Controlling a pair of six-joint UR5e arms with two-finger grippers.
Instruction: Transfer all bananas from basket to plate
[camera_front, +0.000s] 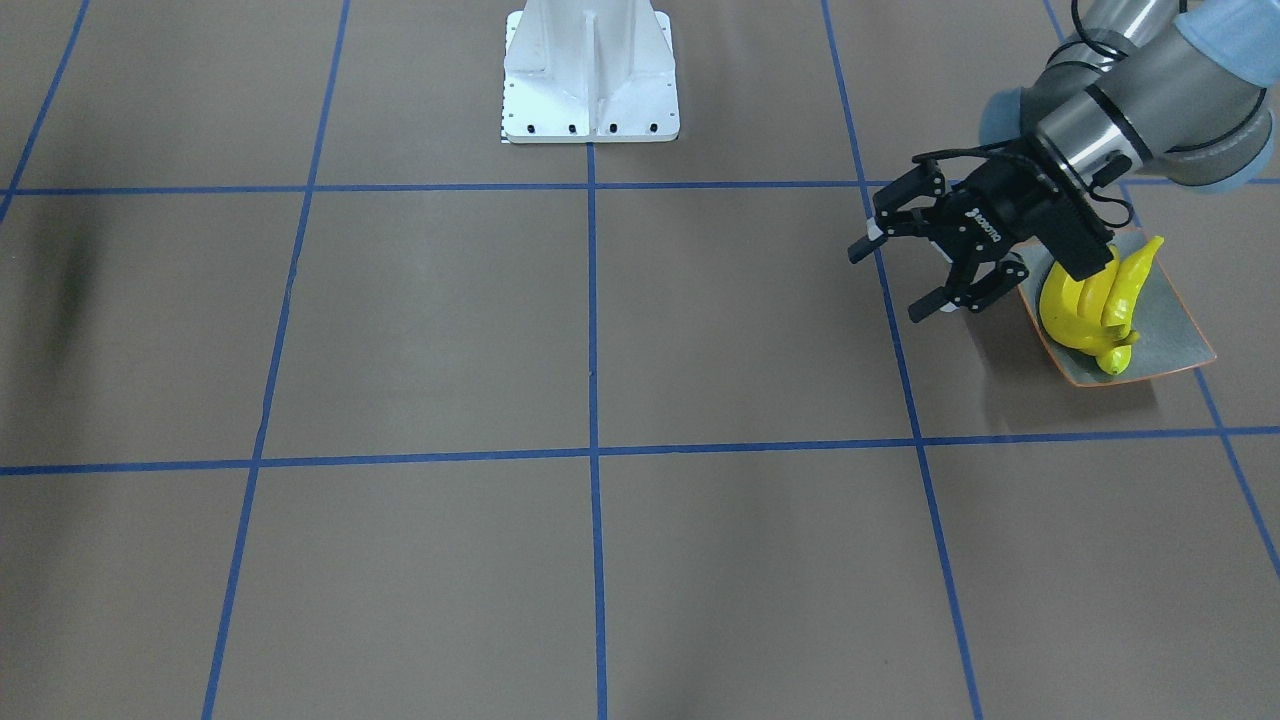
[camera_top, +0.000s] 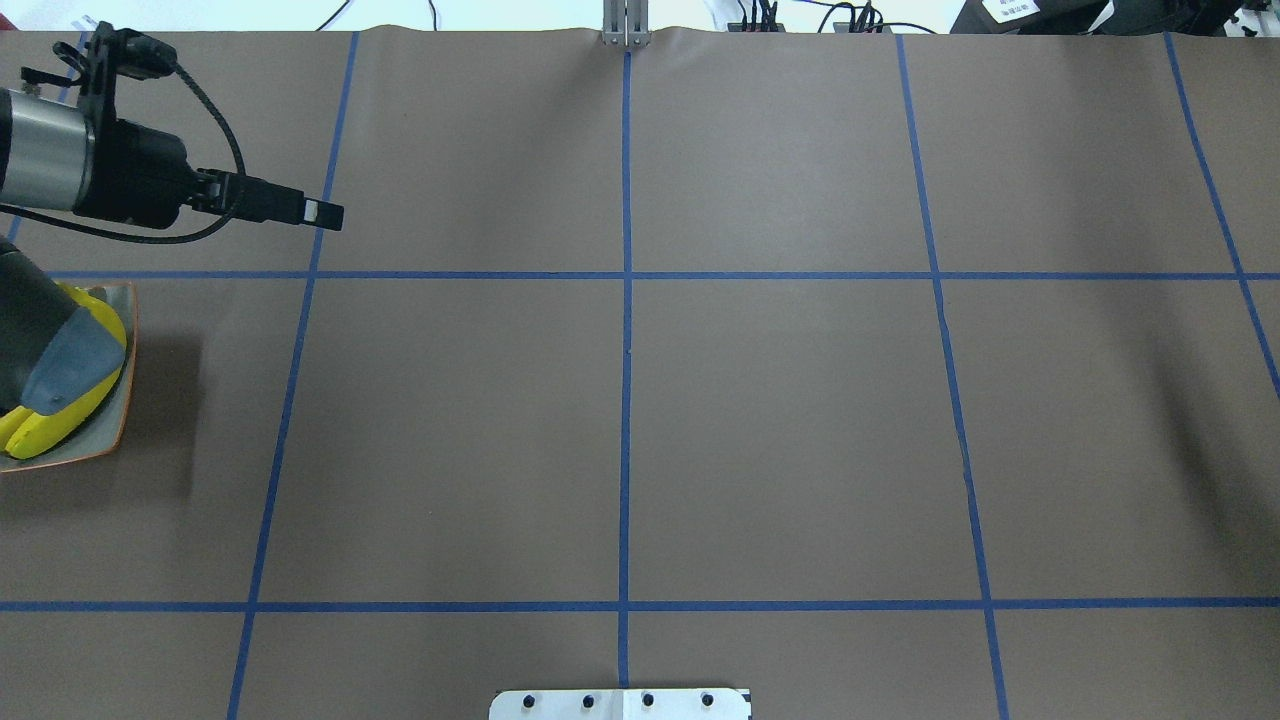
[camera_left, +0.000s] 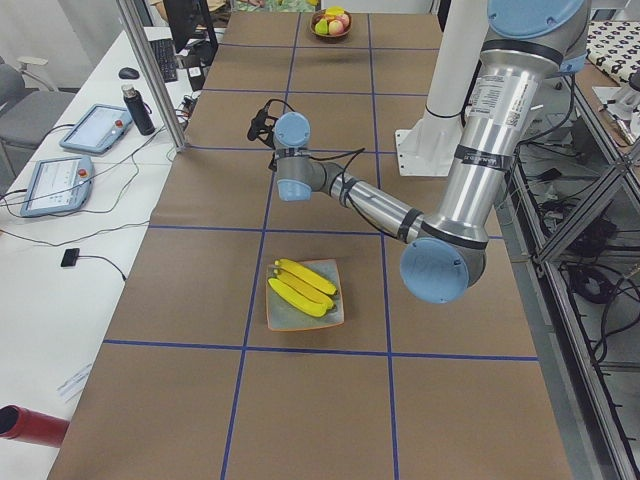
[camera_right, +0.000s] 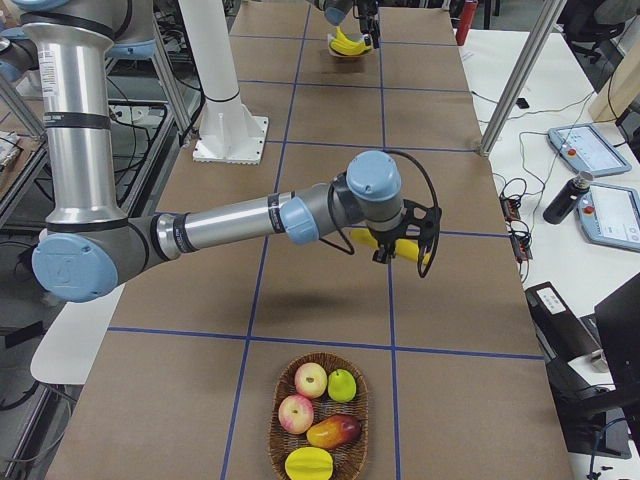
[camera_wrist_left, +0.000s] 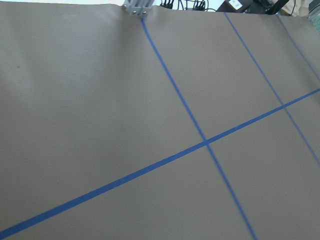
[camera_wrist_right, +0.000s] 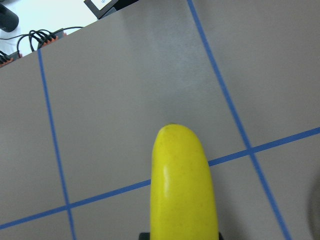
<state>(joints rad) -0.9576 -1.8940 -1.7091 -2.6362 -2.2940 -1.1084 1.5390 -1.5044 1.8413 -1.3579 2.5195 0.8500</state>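
Yellow banana (camera_wrist_right: 182, 185) in right tool (camera_right: 402, 258), arm (camera_right: 230, 218) outstretched

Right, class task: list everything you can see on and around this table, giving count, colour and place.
plated bananas: three, yellow, lying on the plate
carried banana: one, yellow, aloft in the right fingers
plate: one, grey-green, orange rim, table's left end
basket: one, brown wicker, table's right end
other fruit: five, red, green, yellow, in the basket
table: one, brown, blue tape lines
tablets: two, grey, side bench
robot base: one, white, on the table
left fingers: black, open, empty, beside the plate
right fingers: black, closed on the carried banana
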